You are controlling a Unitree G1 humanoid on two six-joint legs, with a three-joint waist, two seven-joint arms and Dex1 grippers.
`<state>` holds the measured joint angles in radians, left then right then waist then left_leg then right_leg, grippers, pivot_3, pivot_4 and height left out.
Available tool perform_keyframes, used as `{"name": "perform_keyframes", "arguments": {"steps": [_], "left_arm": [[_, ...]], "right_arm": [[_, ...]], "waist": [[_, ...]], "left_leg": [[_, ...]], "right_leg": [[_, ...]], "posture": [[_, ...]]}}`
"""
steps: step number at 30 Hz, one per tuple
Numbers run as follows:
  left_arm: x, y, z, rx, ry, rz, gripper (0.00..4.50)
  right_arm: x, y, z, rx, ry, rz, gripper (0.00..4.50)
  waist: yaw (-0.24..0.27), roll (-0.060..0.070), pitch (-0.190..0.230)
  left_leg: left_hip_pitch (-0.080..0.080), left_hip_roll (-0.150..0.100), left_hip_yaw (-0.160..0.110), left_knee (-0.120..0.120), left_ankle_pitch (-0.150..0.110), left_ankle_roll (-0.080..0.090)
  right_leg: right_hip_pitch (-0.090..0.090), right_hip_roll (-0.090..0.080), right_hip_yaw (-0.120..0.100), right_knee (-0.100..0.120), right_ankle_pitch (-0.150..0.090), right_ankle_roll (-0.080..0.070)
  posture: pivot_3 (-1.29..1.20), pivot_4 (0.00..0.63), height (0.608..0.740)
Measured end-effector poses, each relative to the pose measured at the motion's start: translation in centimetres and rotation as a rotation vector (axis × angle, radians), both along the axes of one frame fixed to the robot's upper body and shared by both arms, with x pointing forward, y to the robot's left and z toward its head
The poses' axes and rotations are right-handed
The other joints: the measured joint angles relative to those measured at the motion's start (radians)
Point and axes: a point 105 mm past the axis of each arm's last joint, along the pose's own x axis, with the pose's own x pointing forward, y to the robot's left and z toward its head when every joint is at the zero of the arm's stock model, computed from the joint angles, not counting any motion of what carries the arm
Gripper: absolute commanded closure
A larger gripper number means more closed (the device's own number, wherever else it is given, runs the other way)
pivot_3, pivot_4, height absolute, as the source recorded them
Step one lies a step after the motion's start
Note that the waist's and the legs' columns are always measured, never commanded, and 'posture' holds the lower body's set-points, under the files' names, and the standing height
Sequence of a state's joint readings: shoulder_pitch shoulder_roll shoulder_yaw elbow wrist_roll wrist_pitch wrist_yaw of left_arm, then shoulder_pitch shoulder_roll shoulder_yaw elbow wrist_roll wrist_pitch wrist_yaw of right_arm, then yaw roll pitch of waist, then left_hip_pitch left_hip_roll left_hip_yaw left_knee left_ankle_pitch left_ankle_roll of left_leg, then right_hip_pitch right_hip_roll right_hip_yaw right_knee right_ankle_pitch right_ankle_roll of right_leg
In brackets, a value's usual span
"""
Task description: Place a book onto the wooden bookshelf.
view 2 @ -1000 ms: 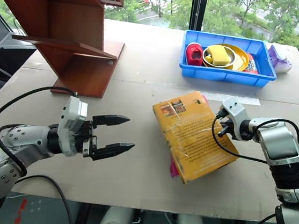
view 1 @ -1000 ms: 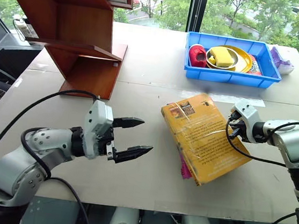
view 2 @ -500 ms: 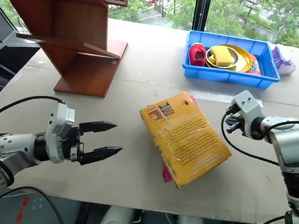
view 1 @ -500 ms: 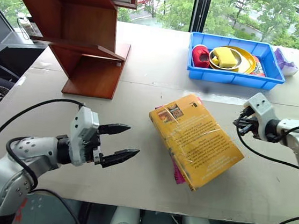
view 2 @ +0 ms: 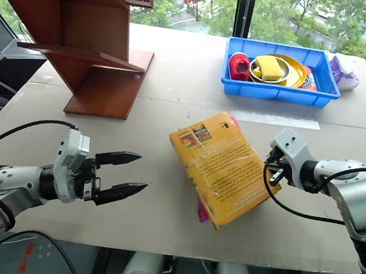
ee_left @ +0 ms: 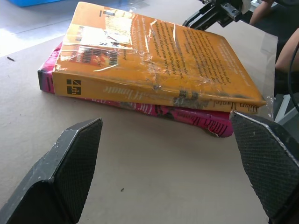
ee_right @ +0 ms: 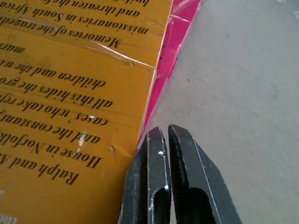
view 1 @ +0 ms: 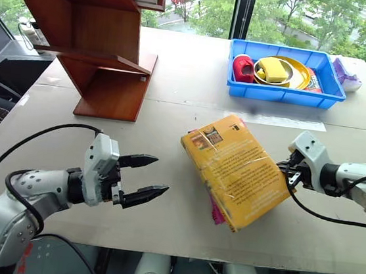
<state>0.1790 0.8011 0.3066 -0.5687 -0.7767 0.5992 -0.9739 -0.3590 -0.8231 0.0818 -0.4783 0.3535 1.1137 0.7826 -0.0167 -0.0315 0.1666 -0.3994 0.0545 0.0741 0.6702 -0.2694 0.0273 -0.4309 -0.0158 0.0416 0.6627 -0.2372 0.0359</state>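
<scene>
The book [view 1: 235,173], yellow-orange in shiny wrap, lies flat at the table's middle, stacked on a pink book [ee_left: 196,116] whose edge peeks out beneath. My right gripper [view 1: 285,172] is shut, its tips against the book's right edge; in the right wrist view the closed fingertips [ee_right: 161,135] sit where the yellow cover meets the pink one. My left gripper [view 1: 161,175] stands open, low over the table to the left of the books, pointing at them with nothing between its fingers. The wooden bookshelf [view 1: 102,35] stands at the far left.
A blue tray [view 1: 284,92] at the far right holds a red item, a yellow plate and a sponge. A pale purple bundle [view 1: 346,73] lies beside it. The table's front edge runs well below both grippers.
The stacked books have slid a little left. My right gripper drew off the middle of the book's right edge, then came back lower on it. The left gripper drifted slightly left.
</scene>
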Motion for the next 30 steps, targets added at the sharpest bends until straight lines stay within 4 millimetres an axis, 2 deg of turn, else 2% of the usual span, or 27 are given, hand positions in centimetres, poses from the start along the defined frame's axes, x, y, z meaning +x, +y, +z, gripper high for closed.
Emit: {"name": "perform_keyframes", "arguments": {"steps": [5, 8, 11, 15, 16, 17, 18, 19, 21, 23, 24, 25, 30], "left_arm": [[-0.2, 0.5, -0.5, -0.003, 0.025, 0.015, 0.0], [-0.2, 0.8, -0.7, -0.004, 0.037, 0.026, 0.0], [-0.3, 1.4, -0.8, 0.0, 0.044, 0.048, 0.0], [-0.1, 2.1, -0.6, 0.002, 0.048, 0.066, 0.0], [0.0, 2.5, -0.6, -0.005, 0.055, 0.08, 0.0], [0.1, 2.7, -0.6, -0.007, 0.065, 0.09, 0.0], [0.2, 2.7, -0.6, -0.029, 0.09, 0.084, 0.0], [0.2, 2.7, -0.6, -0.033, 0.096, 0.084, 0.0], [0.1, 2.7, -0.6, -0.079, 0.164, 0.075, 0.0], [0.1, 2.8, -0.6, -0.117, 0.224, 0.075, 0.0], [0.3, 2.7, -0.4, -0.156, 0.27, 0.074, 0.0], [0.3, 2.8, -0.3, -0.183, 0.305, 0.079, 0.0], [1.0, 2.7, 0.3, -0.319, 0.533, 0.108, 0.0]], "right_arm": [[-0.1, 1.8, 0.2, 0.031, -0.009, 0.033, 4.49], [0.0, 1.8, 0.3, 0.029, -0.02, 0.028, 4.49], [-0.2, 0.2, 0.6, 0.047, -0.075, -0.003, 4.49], [-1.3, -3.6, 3.2, 0.129, -0.224, -0.006, 4.49], [-2.1, -4.9, 4.2, 0.183, -0.245, -0.001, 3.99], [-2.5, -5.4, 4.8, 0.215, -0.26, 0.006, 3.72], [-3.6, -5.9, 6.1, 0.298, -0.271, 0.037, 3.04], [-3.8, -5.9, 6.4, 0.315, -0.277, 0.046, 2.84], [-5.8, -6.1, 7.7, 0.409, -0.278, 0.12, 1.81], [-6.8, -5.8, 8.2, 0.431, -0.266, 0.168, 0.95], [-7.6, -5.8, 8.3, 0.437, -0.249, 0.194, 0.36], [-8.1, -5.7, 8.3, 0.438, -0.237, 0.213, 0.03], [-9.6, -5.2, 8.6, 0.427, -0.23, 0.276, 0.03]], "waist": [[0.001, 0.0, 0.0], [0.002, 0.0, 0.0], [0.009, 0.0, 0.0], [0.016, 0.0, 0.0], [0.016, 0.0, 0.0], [0.014, 0.0, 0.0], [0.009, 0.0, 0.0], [0.007, 0.0, 0.0], [0.003, 0.0, 0.0], [-0.001, 0.0, 0.0], [0.001, 0.0, 0.0], [0.002, 0.0, 0.0], [0.004, -0.001, -0.001]], "left_leg": [[0.0, 0.0, 0.0, 0.0, 0.0, 0.0], [0.0, 0.0, 0.0, 0.0, 0.0, 0.0], [-0.001, 0.0, -0.001, 0.0, 0.0, 0.0], [-0.001, -0.001, 0.0, 0.0, 0.0, 0.0], [0.0, -0.001, -0.001, 0.0, 0.0, 0.0], [0.001, -0.001, -0.001, 0.0, 0.0, 0.0], [0.002, 0.0, -0.001, 0.0, 0.0, 0.0], [0.002, 0.0, -0.001, 0.0, 0.0, 0.0], [0.003, 0.001, -0.001, 0.0, 0.0, 0.0], [0.004, 0.001, -0.001, 0.0, 0.0, 0.0], [0.003, 0.001, -0.001, 0.0, 0.0, 0.0], [0.003, 0.001, -0.002, 0.0, 0.0, 0.0], [0.004, 0.001, -0.002, 0.001, 0.0, 0.0]], "right_leg": [[0.0, 0.0, 0.0, 0.0, 0.0, 0.0], [0.0, 0.0, 0.0, 0.0, 0.0, 0.0], [0.0, -0.001, -0.001, -0.001, 0.0, 0.0], [0.001, -0.001, -0.001, -0.001, 0.0, 0.0], [0.002, -0.001, -0.001, -0.001, 0.0, 0.0], [0.002, 0.0, -0.001, -0.001, 0.0, 0.0], [0.002, 0.0, -0.001, 0.0, 0.0, 0.0], [0.003, 0.0, -0.001, 0.0, 0.0, 0.0], [0.004, 0.001, -0.001, 0.0, 0.0, 0.0], [0.004, 0.001, -0.001, 0.0, 0.0, 0.0], [0.004, 0.001, -0.001, 0.001, 0.0, 0.0], [0.004, 0.001, -0.001, 0.0, 0.0, 0.0], [0.005, -0.001, -0.002, 0.0, 0.0, 0.001]], "posture": [[0.0, 0.15, 0.74], [0.0, 0.15, 0.74], [0.0, 0.15, 0.74], [0.0, 0.15, 0.74], [0.0, 0.15, 0.74], [0.0, 0.15, 0.74], [0.0, 0.15, 0.74], [0.0, 0.15, 0.74], [0.0, 0.15, 0.74], [0.0, 0.15, 0.74], [0.0, 0.15, 0.74], [0.0, 0.15, 0.74], [0.0, 0.15, 0.74]]}}
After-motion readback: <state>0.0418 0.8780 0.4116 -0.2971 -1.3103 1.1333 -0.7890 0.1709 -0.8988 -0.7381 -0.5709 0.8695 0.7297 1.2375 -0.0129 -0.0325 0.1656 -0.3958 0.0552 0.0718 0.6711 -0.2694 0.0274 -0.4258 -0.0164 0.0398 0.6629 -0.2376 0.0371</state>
